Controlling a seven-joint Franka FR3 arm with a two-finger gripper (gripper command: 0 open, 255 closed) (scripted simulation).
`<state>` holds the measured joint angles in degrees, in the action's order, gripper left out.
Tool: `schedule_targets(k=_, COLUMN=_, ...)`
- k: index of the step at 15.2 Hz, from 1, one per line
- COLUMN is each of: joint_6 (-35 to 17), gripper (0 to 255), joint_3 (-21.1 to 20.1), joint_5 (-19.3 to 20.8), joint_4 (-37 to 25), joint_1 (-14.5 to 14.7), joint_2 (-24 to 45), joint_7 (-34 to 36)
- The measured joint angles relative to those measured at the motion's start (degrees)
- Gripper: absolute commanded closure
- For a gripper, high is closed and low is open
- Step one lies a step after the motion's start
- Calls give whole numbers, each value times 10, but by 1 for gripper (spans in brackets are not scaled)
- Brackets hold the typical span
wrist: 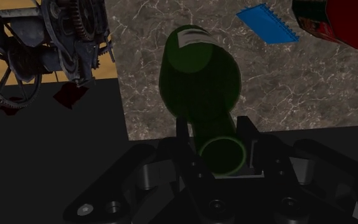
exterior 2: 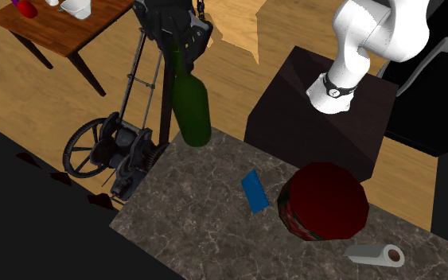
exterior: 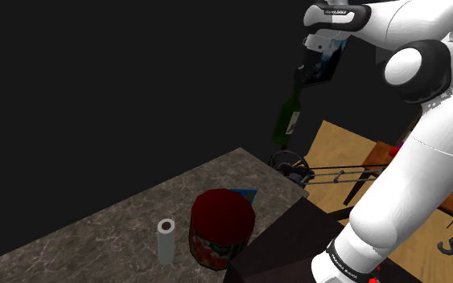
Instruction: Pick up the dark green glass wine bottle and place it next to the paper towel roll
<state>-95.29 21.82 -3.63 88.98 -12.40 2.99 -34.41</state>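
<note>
1. Dark green glass wine bottle (exterior: pixel 289 120) is up in the air, off the desk and touching nothing but the jaws.
2. The black jaws pinch the bottle at its neck, one finger on each side. The wrist view has the neck's rim right between the fingers (wrist: pixel 182 130).
3. The bottle hangs neck up and base down, tilted somewhat, with its base lower and toward the shoulder view's left.
4. In the second exterior view the bottle (exterior 2: pixel 190 107) hangs over the desk's far left corner. It is just beside a black spoked-wheel machine (exterior 2: pixel 107 147) standing on the wooden floor (exterior 2: pixel 47 103).
5. Grey marbled stone desk (exterior: pixel 96 233) carries the other things.
6. White paper towel roll (exterior: pixel 166 239) stands upright near the desk's near edge in the shoulder view. It is well apart from the bottle.
7. Dark red faceted round container (exterior: pixel 220 225) sits on the desk just right of the roll in the shoulder view, between the roll and the bottle.
8. Flat blue rectangular card (exterior 2: pixel 255 191) lies on the desk near the red container, on the bottle's side of it.
9. White arm (exterior: pixel 409 161) rises from the dark box stand (exterior 2: pixel 317 111) at the desk's edge and reaches up and left in the shoulder view.
10. Brown wooden table (exterior 2: pixel 63 32) stands on the floor at the second exterior view's far left.
11. Black area lies beyond the desk in the shoulder view.
</note>
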Motion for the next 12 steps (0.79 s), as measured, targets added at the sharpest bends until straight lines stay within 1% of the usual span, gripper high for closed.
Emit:
schedule_targets(k=8, joint_6=71, gripper=255, joint_3=3, joint_5=-8, joint_4=-90, joint_1=-5, joint_2=21, joint_7=-2)
schedule_targets(k=9, joint_6=75, gripper=255, joint_3=0, joint_5=-8, joint_4=-95, joint_1=-1, joint_2=21, joint_7=6)
schedule_targets(k=12, joint_6=71, gripper=255, joint_3=-17, joint_5=4, joint_4=-72, joint_1=21, joint_2=-1, joint_7=42)
